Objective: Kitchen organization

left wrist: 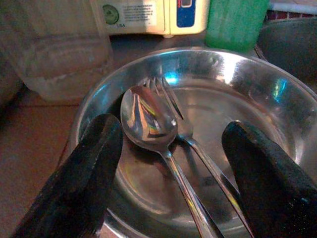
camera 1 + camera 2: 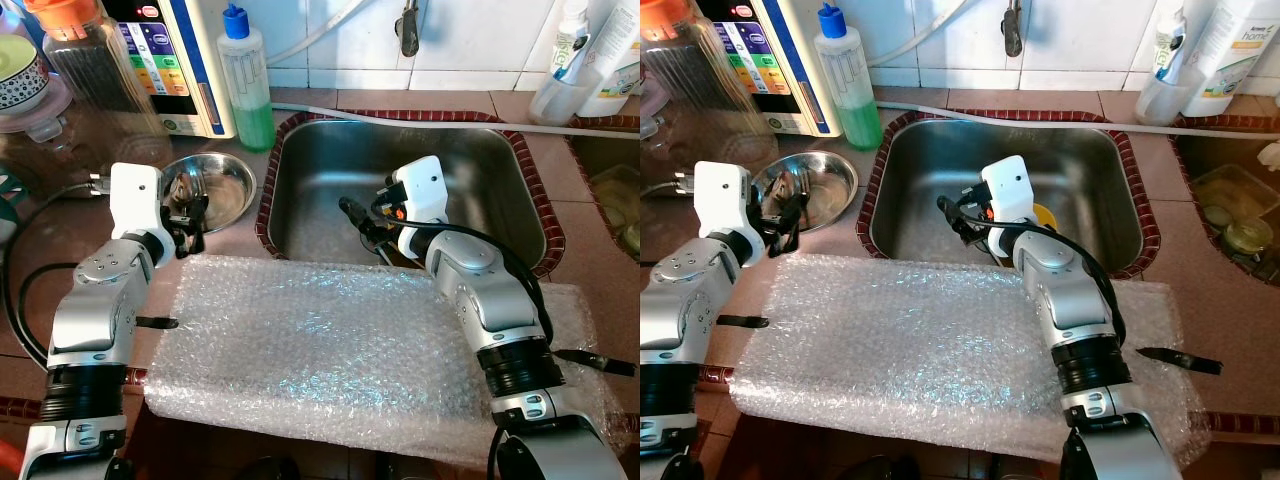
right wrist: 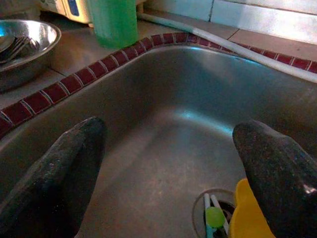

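The sink (image 2: 500, 170) is the landmark here, a steel basin with a dark red tile border set in the table (image 2: 60, 250). In front of the sink a large sheet of bubble wrap (image 2: 320, 350) lies flat over the table edge. It is very light and soft, so it slides and crumples easily; I would take it by one edge or corner.

To the left of the sink stands a shallow steel bowl (image 2: 232, 185), and behind this bowl, near the sink's back left corner, a bottle of green liquid (image 2: 247, 80). The bowl is thin, stiff and smooth, and probably light. Its rim is the best place for a hold, but polished metal can slip between the black fingers.

Inside the bowl lie a spoon (image 1: 148, 119) and a fork (image 1: 173, 106), side by side and touching, with the handles toward the left pincer (image 1: 173, 178). They are rigid, thin and slippery, lying low on a curved floor. I think the handle, near the neck, is the place to pinch.

The left pincer is open, hovering at the near rim of the bowl with one finger on each side of the cutlery. The right pincer (image 3: 173, 168) is also open and holds nothing, inside the sink above its floor. A yellow object (image 3: 250, 213) lies near the drain (image 3: 215, 215), beside one finger.
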Motion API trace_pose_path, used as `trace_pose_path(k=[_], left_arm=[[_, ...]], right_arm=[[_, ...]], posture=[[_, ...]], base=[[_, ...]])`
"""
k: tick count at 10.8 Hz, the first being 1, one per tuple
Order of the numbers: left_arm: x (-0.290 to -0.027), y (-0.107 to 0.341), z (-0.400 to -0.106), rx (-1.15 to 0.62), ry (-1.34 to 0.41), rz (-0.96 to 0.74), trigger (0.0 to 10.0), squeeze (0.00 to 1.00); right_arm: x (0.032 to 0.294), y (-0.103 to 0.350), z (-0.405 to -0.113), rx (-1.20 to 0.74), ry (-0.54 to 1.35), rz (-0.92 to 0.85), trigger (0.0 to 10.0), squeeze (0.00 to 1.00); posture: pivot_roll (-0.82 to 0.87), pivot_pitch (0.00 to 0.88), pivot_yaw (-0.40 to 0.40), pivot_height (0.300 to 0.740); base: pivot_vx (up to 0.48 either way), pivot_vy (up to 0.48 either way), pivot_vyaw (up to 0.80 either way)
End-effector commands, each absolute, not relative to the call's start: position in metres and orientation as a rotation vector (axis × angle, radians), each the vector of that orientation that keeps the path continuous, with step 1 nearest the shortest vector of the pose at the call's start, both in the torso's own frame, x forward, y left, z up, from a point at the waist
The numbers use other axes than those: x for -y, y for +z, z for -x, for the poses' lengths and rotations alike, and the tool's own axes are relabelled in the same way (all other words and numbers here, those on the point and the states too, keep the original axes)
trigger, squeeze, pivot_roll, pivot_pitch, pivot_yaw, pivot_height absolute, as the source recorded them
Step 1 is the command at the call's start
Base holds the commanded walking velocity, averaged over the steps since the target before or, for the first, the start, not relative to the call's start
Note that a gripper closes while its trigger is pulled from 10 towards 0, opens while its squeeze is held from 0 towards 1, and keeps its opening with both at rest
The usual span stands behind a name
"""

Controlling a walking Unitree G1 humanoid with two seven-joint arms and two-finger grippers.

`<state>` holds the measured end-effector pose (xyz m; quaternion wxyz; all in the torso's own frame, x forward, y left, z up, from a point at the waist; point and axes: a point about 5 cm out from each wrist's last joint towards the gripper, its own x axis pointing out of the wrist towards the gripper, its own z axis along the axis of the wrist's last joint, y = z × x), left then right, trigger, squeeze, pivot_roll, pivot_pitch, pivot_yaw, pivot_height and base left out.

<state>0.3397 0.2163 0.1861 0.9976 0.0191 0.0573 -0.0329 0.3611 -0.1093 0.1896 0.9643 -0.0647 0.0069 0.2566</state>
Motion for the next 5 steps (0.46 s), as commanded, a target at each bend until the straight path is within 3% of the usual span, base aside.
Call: trace_pose_path(k=[1, 3, 4, 5], left_arm=[[-0.2198, 0.1920, -0.3401, -0.104, -0.046, -0.028, 0.0, 0.00], [-0.2190, 0.1908, -0.3410, -0.119, -0.055, -0.023, 0.3, 0.00], [-0.2176, 0.1898, -0.3414, -0.129, -0.063, -0.018, 10.0, 0.00], [-0.2174, 0.1877, -0.3417, -0.152, -0.064, -0.003, 10.0, 0.00]], right_arm=[[0.1077, 0.1922, -0.3583, -0.003, 0.534, 0.145, 10.0, 0.00], [0.1080, 0.1920, -0.3581, -0.004, 0.535, 0.149, 10.0, 0.00], [0.1082, 0.1922, -0.3581, -0.004, 0.535, 0.151, 10.0, 0.00], [0.1087, 0.1923, -0.3583, -0.005, 0.534, 0.153, 10.0, 0.00]], posture=[[-0.13, 0.194, 0.084, 0.740], [-0.13, 0.195, 0.085, 0.740], [-0.13, 0.194, 0.086, 0.740], [-0.13, 0.194, 0.086, 0.740]], base=[[0.000, 0.000, 0.00], [0.000, 0.000, 0.00], [0.000, 0.000, 0.00], [0.000, 0.000, 0.00]])
